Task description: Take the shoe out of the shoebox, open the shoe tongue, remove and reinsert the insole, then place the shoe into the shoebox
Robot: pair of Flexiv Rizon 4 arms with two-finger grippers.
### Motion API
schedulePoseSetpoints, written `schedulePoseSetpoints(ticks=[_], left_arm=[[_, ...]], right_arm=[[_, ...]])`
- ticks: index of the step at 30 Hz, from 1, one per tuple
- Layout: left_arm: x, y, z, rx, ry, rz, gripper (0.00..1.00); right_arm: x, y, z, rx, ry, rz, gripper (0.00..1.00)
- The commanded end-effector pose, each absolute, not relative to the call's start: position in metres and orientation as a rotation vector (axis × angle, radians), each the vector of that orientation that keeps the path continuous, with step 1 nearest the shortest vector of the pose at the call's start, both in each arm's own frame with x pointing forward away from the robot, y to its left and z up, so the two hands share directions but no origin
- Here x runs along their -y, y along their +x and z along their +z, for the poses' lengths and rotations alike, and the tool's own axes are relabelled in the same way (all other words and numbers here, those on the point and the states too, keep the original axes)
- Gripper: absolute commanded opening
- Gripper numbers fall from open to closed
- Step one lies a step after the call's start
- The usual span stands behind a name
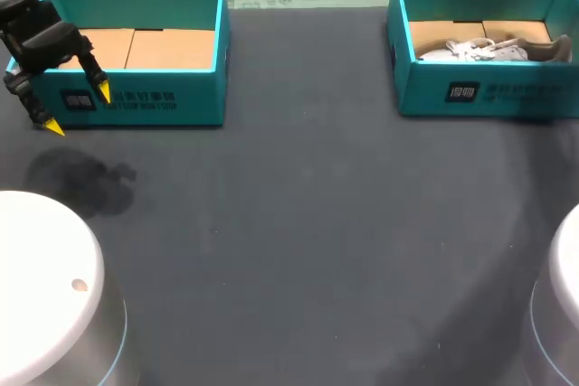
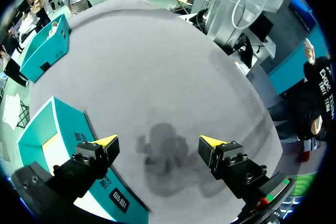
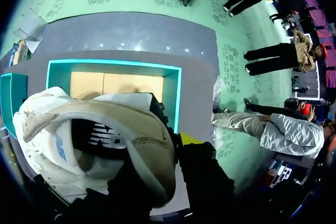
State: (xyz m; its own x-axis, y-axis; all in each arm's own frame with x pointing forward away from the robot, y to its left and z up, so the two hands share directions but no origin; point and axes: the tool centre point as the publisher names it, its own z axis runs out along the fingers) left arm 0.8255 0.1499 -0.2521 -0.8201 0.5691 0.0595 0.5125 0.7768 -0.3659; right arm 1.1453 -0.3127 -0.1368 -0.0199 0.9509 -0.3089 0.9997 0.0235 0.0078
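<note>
Dark grey table (image 1: 317, 241), carrying two open teal boxes along the far edge, well apart: left shoebox (image 1: 136, 101) and right shoebox (image 1: 488, 92), both cardboard-floored.

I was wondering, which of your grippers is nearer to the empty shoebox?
Left. The left gripper hangs, jaws open, just in front of the empty shoebox; the right gripper holds a white shoe above the other shoebox, across the table.

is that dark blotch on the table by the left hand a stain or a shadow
Head view: the soft-edged dark patch on the table lies just nearer than the open left hand, likely its shadow. Left wrist view: it sits ahead of the hand, between its yellow tips.
</note>
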Motion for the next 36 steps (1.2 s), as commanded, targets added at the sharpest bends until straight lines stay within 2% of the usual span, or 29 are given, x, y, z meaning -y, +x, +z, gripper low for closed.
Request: schedulePoseSetpoints(ticks=[1,8,20,36], left_arm=[[-0.15,0.825,-0.252,2.803,-0.86,0.501,1.0],[-0.15,0.825,-0.252,2.803,-0.86,0.501,1.0],[-0.15,0.825,-0.252,2.803,-0.86,0.501,1.0],[-0.15,0.825,-0.252,2.803,-0.86,0.501,1.0]], right_arm=[[0.315,1.15,-0.134,-2.077,2.034,-0.316,0.0],[0.314,1.151,-0.137,-2.088,2.016,-0.292,0.0],[0.317,1.157,-0.21,-2.002,2.06,-0.221,0.0],[0.324,1.147,-0.213,-1.914,2.09,-0.212,0.0]])
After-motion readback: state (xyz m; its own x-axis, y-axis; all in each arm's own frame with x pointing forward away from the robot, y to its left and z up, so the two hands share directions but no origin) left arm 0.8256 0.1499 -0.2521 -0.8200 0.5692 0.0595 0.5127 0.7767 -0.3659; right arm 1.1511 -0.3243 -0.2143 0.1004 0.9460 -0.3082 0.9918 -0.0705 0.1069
